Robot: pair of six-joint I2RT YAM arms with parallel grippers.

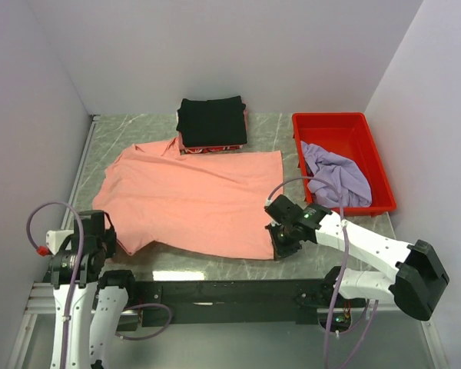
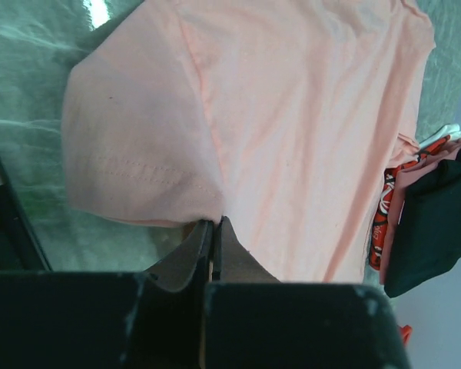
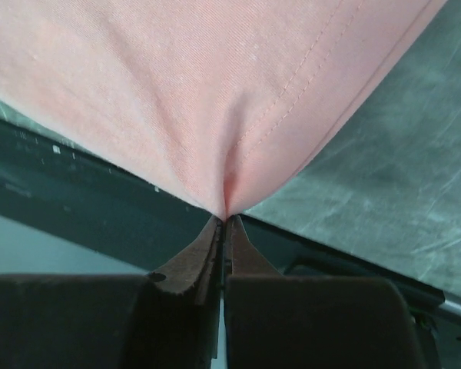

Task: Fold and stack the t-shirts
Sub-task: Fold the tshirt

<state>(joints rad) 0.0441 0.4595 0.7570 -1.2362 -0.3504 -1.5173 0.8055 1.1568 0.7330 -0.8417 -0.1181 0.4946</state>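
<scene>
You're gripping the salmon-pink t-shirt (image 1: pixel 192 196), lying spread mid-frame on the bench (image 1: pixel 131 131), with both sets of jaws closed on it — left jaws at the lower-left sleeve, right jaws at the lower-right hem corner.

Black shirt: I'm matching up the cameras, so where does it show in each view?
Top external: black shirt, folded, back middle, just beyond the pink shirt.
Left wrist: black shirt at the right edge, past the pink shirt.
Right wrist: not in it.
Shared landmark: the pink shirt, seen in all three.
</scene>
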